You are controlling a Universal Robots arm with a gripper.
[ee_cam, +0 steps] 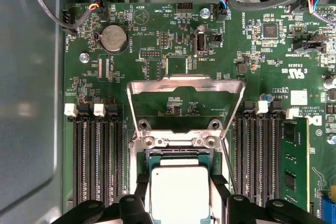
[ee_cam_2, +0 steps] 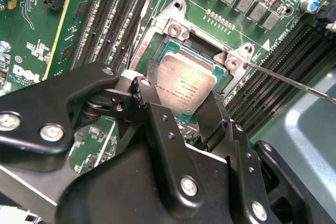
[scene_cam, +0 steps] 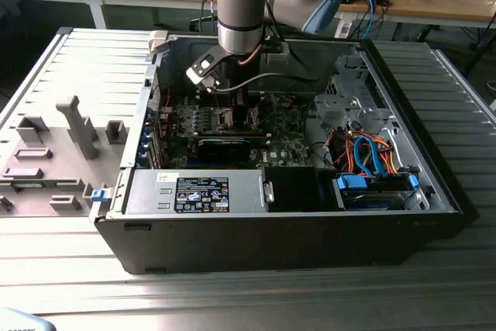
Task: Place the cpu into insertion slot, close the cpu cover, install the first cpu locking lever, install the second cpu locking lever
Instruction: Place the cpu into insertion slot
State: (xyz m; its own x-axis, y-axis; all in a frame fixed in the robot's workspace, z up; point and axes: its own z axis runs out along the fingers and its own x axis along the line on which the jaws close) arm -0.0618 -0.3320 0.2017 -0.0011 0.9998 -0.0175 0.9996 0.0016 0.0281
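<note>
starting at the exterior view's left, a grey fixture tray point(scene_cam: 46, 160) with upright holders lies on the ribbed metal desk point(scene_cam: 232, 300), just beside the open computer case point(scene_cam: 271, 246). in the middle the arm point(scene_cam: 240, 5) reaches straight down into the case over the green motherboard point(scene_cam: 287, 141). its wrist stands in front of the work, so from out here that part is hidden. towards the exterior view's right sit the drive cage point(scene_cam: 349, 98) and a tangle of orange and blue cables point(scene_cam: 368, 156). down at the wrist, the cpu point(ee_cam: 179, 192) lies squarely between the jaws, silver top up, directly over the socket point(ee_cam: 176, 154). the jaws are drawn in narrow against two opposite edges of the cpu, holding it as far as i can judge. it is square, so it has no long axis to speak of, and its edges run in line with the socket. the cpu cover point(ee_cam: 184, 83) is swung open, lying back past its hinge on the side of the socket away from the jaws, apart from the cpu. a thin locking lever point(ee_cam_2: 289, 81) sticks out from a corner of the socket, unlatched by the look of it. whether the cpu is fully seated or just above the pins i cannot tell: the jaws cover the near part of the socket, and part of the cpu is cut off in the first wrist view.
</note>
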